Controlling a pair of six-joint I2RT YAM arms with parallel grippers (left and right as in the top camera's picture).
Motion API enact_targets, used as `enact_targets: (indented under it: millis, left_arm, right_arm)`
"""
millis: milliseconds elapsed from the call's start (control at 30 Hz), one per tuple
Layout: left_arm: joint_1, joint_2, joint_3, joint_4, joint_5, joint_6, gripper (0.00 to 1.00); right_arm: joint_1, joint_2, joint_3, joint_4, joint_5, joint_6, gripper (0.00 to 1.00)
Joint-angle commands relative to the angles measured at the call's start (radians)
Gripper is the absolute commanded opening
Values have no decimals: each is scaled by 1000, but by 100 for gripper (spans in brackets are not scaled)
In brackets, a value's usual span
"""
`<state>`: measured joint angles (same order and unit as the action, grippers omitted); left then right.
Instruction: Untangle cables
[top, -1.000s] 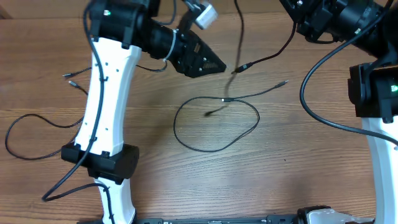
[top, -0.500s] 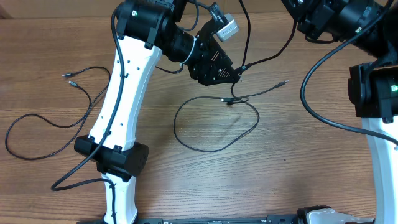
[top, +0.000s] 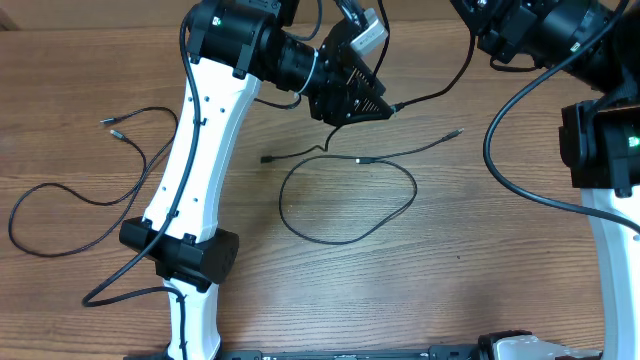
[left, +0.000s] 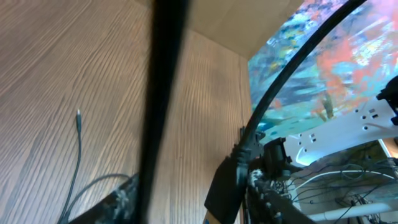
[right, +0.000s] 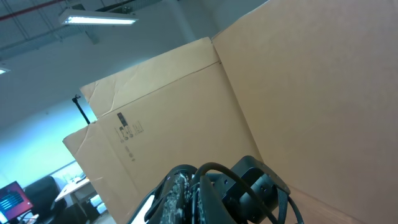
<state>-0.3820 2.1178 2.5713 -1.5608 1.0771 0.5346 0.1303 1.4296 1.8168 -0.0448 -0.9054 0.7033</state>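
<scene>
A looped cable (top: 345, 241) is laid on the bench (top: 480, 280) just below the left tool (top: 372, 103), whose grip cannot be told. A second cable (top: 432, 95) is seen ending at its tip. The right tool (right: 186, 190) is closed on a cable.

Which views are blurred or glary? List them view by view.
Overhead: sharp, evenly lit, the looped cable casting only a faint shadow on the table. Left wrist: a thick black cable near the lens is smeared out of focus; the wood grain is crisp. Right wrist: the ceiling light glares mildly; the cardboard box is sharp.
</scene>
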Motion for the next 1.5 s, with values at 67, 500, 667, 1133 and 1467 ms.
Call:
enact_targets:
  millis: [67, 500, 667, 1133, 1467]
  left_arm:
    - [-20, 9, 0, 21, 50, 27, 52]
    - [-110, 9, 0, 110, 21, 13, 4]
    - [-90, 9, 0, 123, -68, -110, 4]
    - [-5, 8, 1, 118, -89, -301, 4]
    - [97, 8, 1, 113, -53, -437, 4]
  right_arm:
    - [-7, -5, 14, 14, 15, 8, 4]
    - [-7, -5, 14, 14, 23, 8, 4]
    - [-7, -5, 14, 10, 22, 8, 4]
    - [-11, -4, 14, -292, 48, -180, 100]
    - [-55, -4, 13, -637, 118, -392, 100]
